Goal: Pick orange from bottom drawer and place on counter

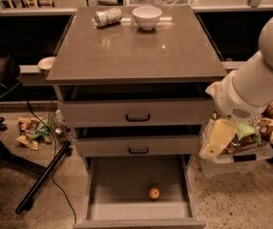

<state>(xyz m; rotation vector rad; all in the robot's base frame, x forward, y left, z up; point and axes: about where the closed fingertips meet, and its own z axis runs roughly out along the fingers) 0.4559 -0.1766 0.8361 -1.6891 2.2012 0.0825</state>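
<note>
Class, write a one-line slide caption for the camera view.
Orange lies in the open bottom drawer; the gripper hangs right of the cabinet; a white bowl and can sit on the counter.

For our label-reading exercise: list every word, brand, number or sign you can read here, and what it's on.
No text is readable.
Can on the counter: print too blurred.
Wrappers on the floor: too blurred.
Gripper, right of the middle drawer: no markings seen.

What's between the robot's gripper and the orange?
In the camera view, only the floor and right wall of the bottom drawer. The gripper hangs beside the middle drawer, higher than the orange.
</note>
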